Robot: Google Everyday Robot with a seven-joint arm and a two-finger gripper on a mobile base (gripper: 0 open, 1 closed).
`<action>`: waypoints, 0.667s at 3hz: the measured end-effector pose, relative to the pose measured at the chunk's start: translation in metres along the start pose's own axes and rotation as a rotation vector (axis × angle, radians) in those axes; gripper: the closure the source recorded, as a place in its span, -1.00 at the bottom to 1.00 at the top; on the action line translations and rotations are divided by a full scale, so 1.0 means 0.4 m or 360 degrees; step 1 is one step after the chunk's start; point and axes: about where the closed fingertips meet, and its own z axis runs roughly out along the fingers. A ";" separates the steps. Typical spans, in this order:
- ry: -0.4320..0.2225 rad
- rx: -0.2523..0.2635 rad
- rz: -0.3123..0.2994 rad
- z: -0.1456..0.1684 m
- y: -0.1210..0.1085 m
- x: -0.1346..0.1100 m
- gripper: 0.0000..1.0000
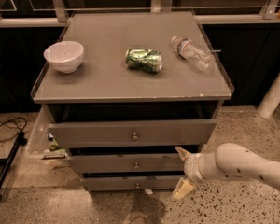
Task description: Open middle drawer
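The middle drawer is a low grey front with a small round metal knob, under the taller top drawer. All three drawer fronts stand slightly out from the cabinet. My gripper is on a white arm coming in from the right. It sits at the right end of the middle drawer's front, to the right of the knob and apart from it. Its two cream fingers are spread open, one above and one below, with nothing between them.
On the cabinet top lie a white bowl, a crushed green can and a plastic bottle. The bottom drawer is below. A black cable and stand lie on the floor at left. A white post stands at right.
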 end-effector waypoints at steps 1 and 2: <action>-0.0033 0.0005 -0.0008 0.077 -0.009 0.031 -1.00; -0.0062 0.0033 -0.0015 0.141 -0.018 0.056 -1.00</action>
